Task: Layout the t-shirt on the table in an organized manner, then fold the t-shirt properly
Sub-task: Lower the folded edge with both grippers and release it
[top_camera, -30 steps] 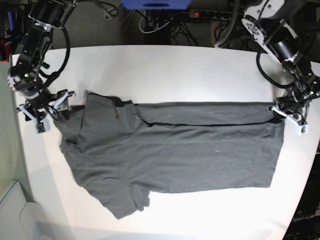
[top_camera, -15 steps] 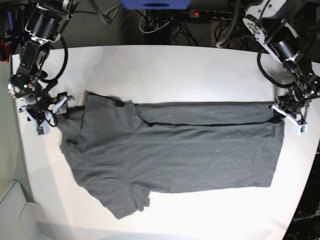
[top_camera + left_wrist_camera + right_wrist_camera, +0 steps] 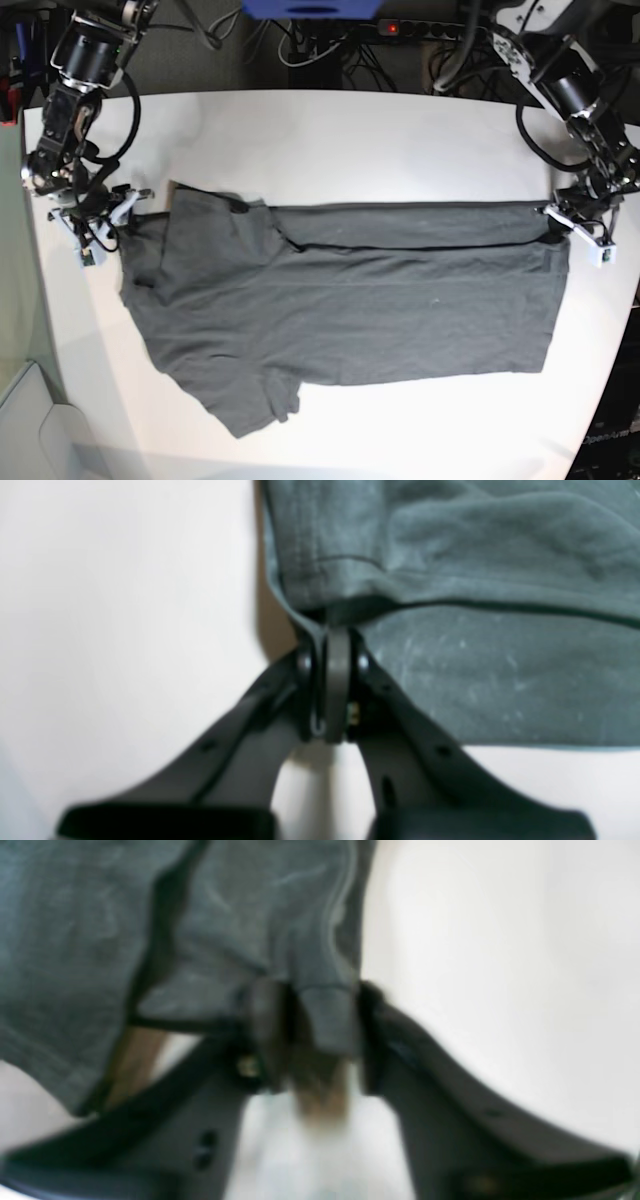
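**Charcoal t-shirt, held at two ends**

My left pincer [image 3: 330,680] is pressed together on the t-shirt [image 3: 350,300] hem corner. My right pincer [image 3: 310,1035] has the folded shoulder end between its jaws; how firmly, I cannot tell. The shirt lies spread across the white desk [image 3: 330,140].

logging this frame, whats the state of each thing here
t-shirt: spread on the table, far strip folded over, one sleeve free at the near edge
left gripper: shut on the t-shirt's hem corner
right gripper: jaws around a fold of cloth at the t-shirt's other end, blurred
table: bears the t-shirt
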